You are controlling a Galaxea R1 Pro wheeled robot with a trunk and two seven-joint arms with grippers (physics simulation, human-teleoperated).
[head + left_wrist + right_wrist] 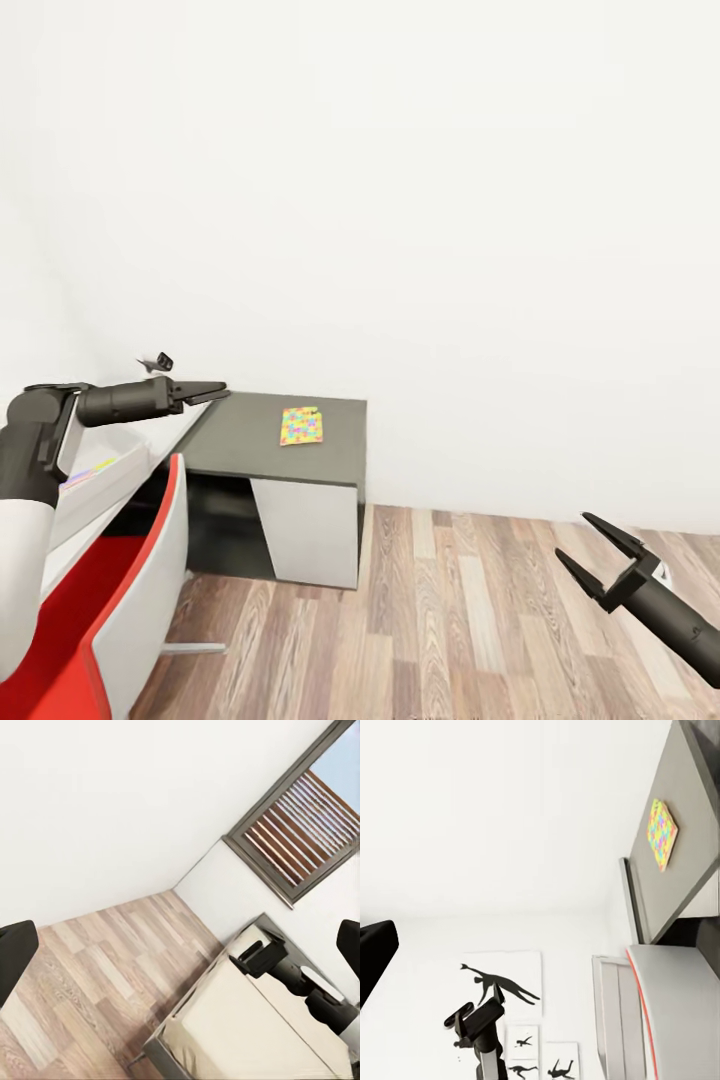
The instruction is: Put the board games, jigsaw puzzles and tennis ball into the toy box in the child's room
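A jigsaw puzzle [301, 425] lay flat on the dark side unit [250, 450], just ahead of the left gripper [205, 392], the nearer one, its fingers spread wide apart. The right gripper [597, 556] hung far off, empty, fingers spread.

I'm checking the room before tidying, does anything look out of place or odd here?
One thing: a jigsaw puzzle lies alone on the dark grey side unit, slightly askew to its edges, not in any bin. Both grippers, left and right, are open and hold nothing. Nothing looks spilled or damaged.
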